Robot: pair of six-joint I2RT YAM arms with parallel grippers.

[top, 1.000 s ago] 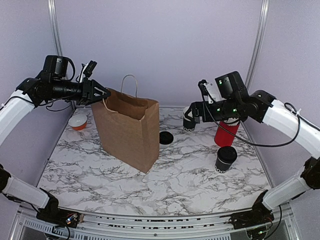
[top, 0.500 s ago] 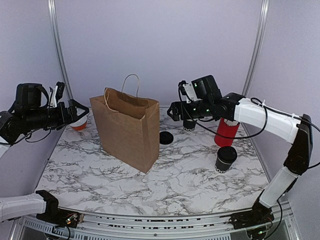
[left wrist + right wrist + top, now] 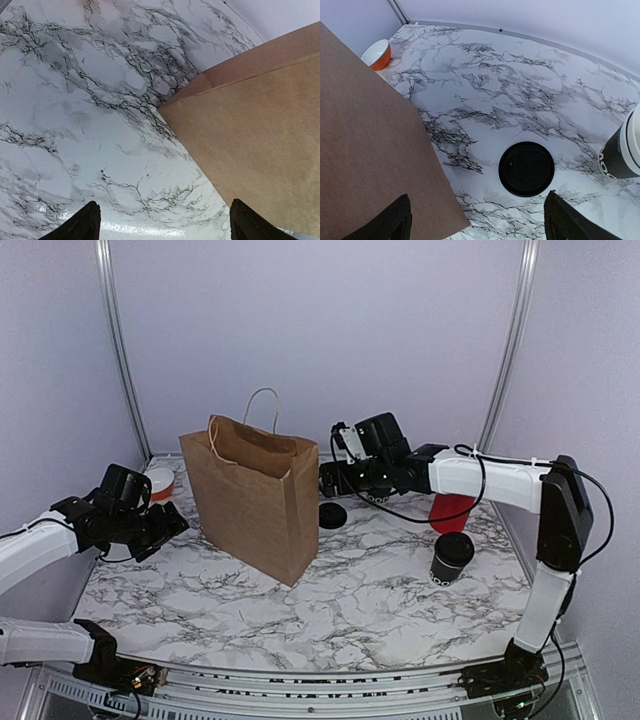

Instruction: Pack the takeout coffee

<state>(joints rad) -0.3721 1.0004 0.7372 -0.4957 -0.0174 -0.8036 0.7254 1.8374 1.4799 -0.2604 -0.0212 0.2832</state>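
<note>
Holding right gripper [image 3: 480,220] jaws apart and empty above black lid [image 3: 526,168] lying flat on marble table [image 3: 520,80], just beside brown paper bag [image 3: 365,150]. Catching white-rimmed cup [image 3: 622,150] cut off at that wrist view's edge. Spreading left gripper [image 3: 165,225] wide too, empty, low by bag's other side. Finding takeout cup [image 3: 452,557] only from above, standing well apart rightward before red cylinder [image 3: 450,512], with bag's inside hidden

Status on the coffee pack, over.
Open, empty: left gripper low beside bag, right gripper over loose lid. Untouched coffee cup on table. No obstruction seen.
</note>
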